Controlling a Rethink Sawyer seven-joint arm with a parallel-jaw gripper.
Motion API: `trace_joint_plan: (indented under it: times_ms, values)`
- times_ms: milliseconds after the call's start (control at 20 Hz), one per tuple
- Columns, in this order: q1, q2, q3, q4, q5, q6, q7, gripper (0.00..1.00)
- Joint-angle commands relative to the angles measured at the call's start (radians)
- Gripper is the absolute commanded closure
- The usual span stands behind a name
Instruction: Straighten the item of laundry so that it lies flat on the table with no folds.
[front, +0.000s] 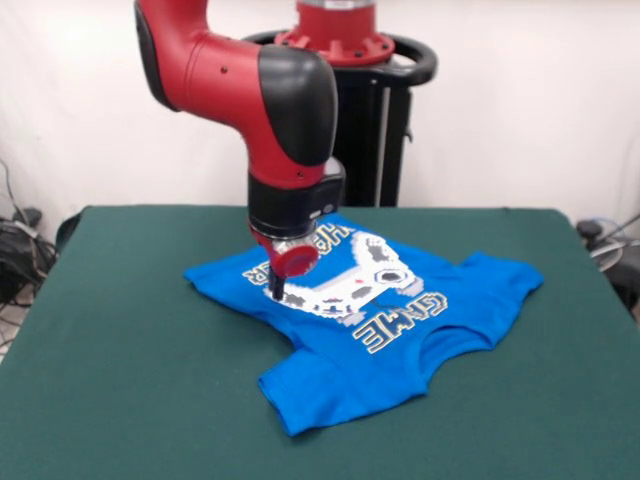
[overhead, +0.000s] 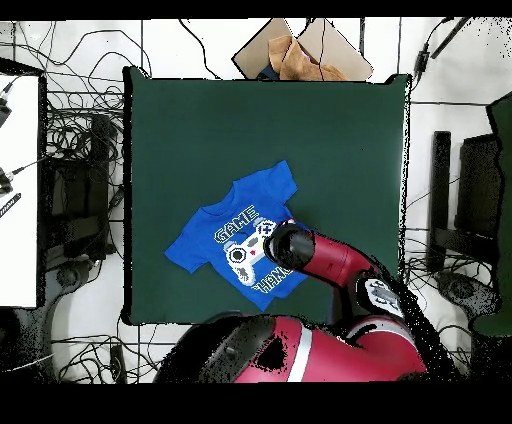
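The item of laundry (front: 335, 385) is a bright blue T-shirt lying print side up near the middle of the green table (front: 120, 380). It is nearly flat, with both sleeves spread out and only slight wrinkles. My gripper (front: 277, 291) points straight down and its tip touches the shirt on the white controller print, near the left sleeve. In the overhead view the shirt (overhead: 200, 242) lies left of the table's (overhead: 330, 150) centre, and the red arm (overhead: 320, 258) covers its lower right part and the gripper.
The black pedestal (front: 372, 120) stands behind the table. Off the table's top edge in the overhead view sits an open cardboard box (overhead: 300, 52). Cables (overhead: 80, 150) trail on the floor around the left side.
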Motion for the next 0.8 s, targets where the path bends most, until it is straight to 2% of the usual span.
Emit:
trace_joint_plan:
  times_ms: [50,350,500,800]
  values:
    - [0.009,0.005,0.090,-0.062,-0.014,0.108,-0.010,1.00]
    - [0.026,0.040,0.064,-0.071,-0.025,0.080,-0.002,1.00]
    - [-0.001,0.080,0.071,-0.075,-0.042,0.041,-0.016,1.00]
    - [0.033,0.073,0.013,-0.094,-0.041,0.123,-0.008,1.00]
